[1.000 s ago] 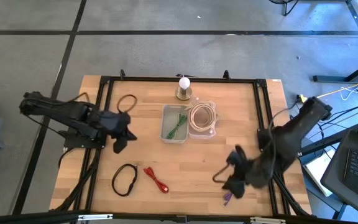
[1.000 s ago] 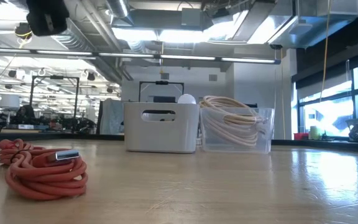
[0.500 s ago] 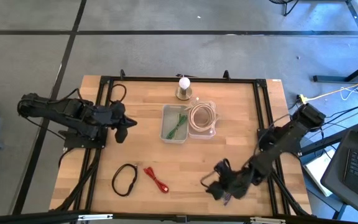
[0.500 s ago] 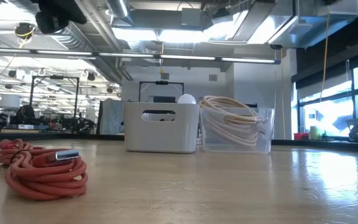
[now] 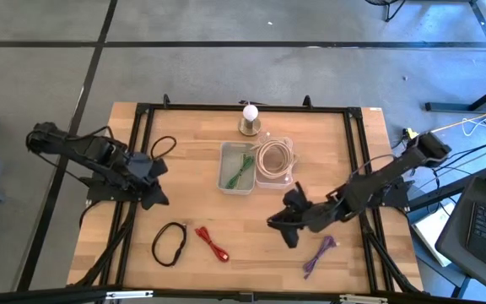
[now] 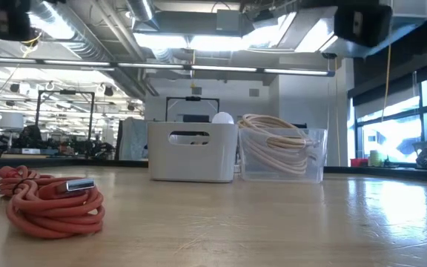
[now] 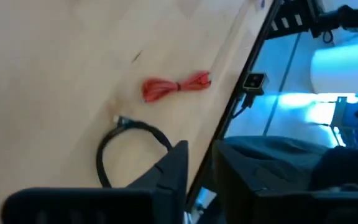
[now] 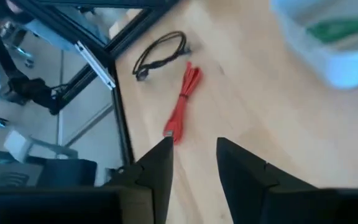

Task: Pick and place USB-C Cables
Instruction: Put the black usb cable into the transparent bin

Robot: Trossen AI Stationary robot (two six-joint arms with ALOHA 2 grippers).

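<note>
The right gripper point(image 5: 286, 230), jaws parted and empty, is hovering at centre-right to the right of the red cable bundle point(image 5: 212, 243) at lower centre, while the left gripper point(image 5: 152, 184), jaws slightly apart and empty, is waiting at left.

Five cable bundles in all: one black loop point(image 5: 169, 243), one red bundle point(image 5: 213, 243), one purple bundle point(image 5: 319, 255), one green bundle point(image 5: 241, 171) and one cream coil point(image 5: 274, 158). Two bins point(image 5: 226, 173). One white ball point(image 5: 250, 112) beyond them.

My desk point(image 5: 192, 194) is pale wood with a soft sheen; one bin point(image 6: 192, 152) opaque matt plastic, the other point(image 6: 316, 157) clear and glossy.
</note>
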